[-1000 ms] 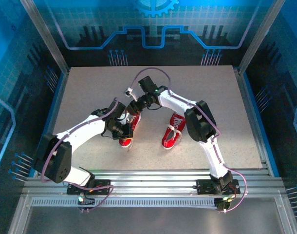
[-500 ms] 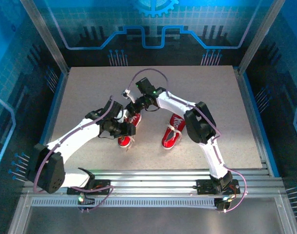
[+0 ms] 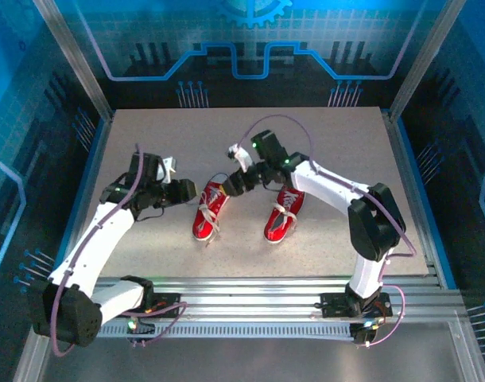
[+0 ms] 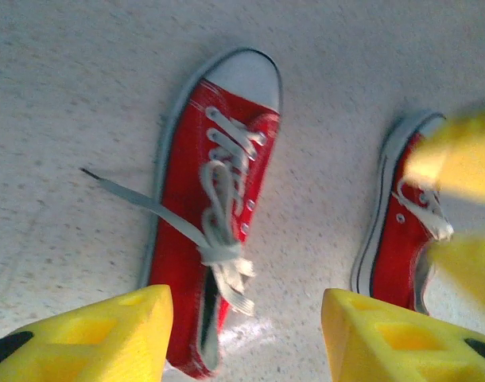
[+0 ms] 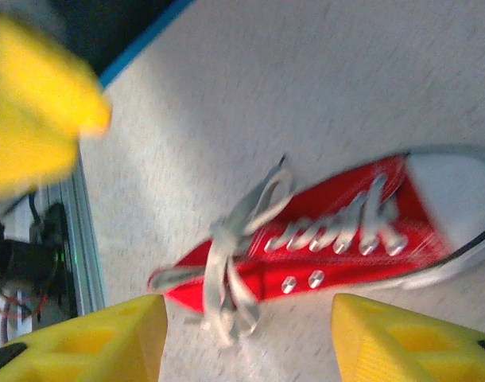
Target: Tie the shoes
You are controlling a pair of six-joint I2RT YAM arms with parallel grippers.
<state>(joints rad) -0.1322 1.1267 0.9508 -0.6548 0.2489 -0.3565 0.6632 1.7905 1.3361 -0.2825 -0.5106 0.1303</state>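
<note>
From where I stand, the left end effector hangs low over the speckled tabletop, its yellow fingers spread fairly wide with nothing between them. The right end effector faces it from the other side, its own yellow fingers likewise parted and empty.

The left sneaker lies with one end in the gap between the two end effectors, and the rest of it runs back toward the arms' bases. It is red canvas with a white rubber sole. Its white toe cap sits at the end nearest the left end effector's fingers. The white laces run along the eyelets and gather in a loose bunch at mid-shoe; I cannot tell whether that is a real knot. One lace end trails flat across the tabletop, off to the left of those fingers.

The right sneaker sits behind the right end effector, under its own forearm, apart from the first one. It is the same red and white, and both stand upright on their soles
</note>
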